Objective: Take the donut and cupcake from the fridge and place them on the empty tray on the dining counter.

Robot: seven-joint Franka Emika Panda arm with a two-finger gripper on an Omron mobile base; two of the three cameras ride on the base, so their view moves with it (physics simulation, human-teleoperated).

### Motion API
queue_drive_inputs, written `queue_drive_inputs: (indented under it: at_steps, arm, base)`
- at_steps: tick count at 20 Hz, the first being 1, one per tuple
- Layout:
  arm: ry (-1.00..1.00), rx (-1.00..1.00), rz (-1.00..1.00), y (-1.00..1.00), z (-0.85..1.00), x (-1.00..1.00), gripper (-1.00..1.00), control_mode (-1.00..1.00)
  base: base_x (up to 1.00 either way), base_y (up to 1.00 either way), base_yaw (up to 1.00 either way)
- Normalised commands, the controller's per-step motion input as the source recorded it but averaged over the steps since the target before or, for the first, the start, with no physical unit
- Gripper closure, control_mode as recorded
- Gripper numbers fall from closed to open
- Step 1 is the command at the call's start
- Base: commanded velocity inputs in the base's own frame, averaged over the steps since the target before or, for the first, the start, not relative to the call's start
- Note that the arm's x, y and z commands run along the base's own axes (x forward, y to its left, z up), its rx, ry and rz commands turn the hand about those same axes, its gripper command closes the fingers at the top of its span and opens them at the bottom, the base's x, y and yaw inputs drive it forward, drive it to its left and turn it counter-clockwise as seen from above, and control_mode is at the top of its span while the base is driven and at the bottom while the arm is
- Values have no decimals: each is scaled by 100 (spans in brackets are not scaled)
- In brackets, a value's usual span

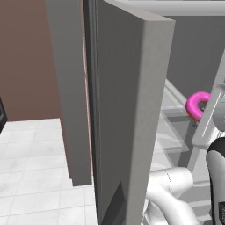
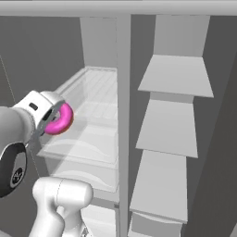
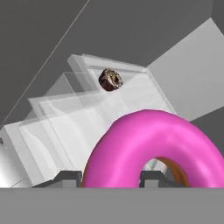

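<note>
Here, from the left base view, we see the fridge [image 1: 127, 110] door edge-on, and past it the donut [image 1: 197, 105] raised over a translucent shelf [image 1: 171, 127]. In the right base view we note the gripper [image 2: 54, 118] at the left, fingers closed on the donut [image 2: 60, 121], in front of the shelf [image 2: 90, 115]; flat shelves stand to the right. In the hand view we record the donut [image 3: 153, 151] pinched between the fingertips [image 3: 68, 177], upright, with the cupcake [image 3: 110, 79] far back on the shelf [image 3: 78, 122], well apart from it.
</note>
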Motion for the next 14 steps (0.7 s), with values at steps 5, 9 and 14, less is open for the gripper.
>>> queue_drive_inputs:
  at_steps: [5,9,14]
  arm:
    - [-30,0,0,0,-7,-95,100,-100]
    - [0,0,0,0,0,0,100,100]
    - [0,0,0,0,0,0,100,100]
  base:
    - [0,0,0]
    - [-43,0,0]
    - [-97,-17,0]
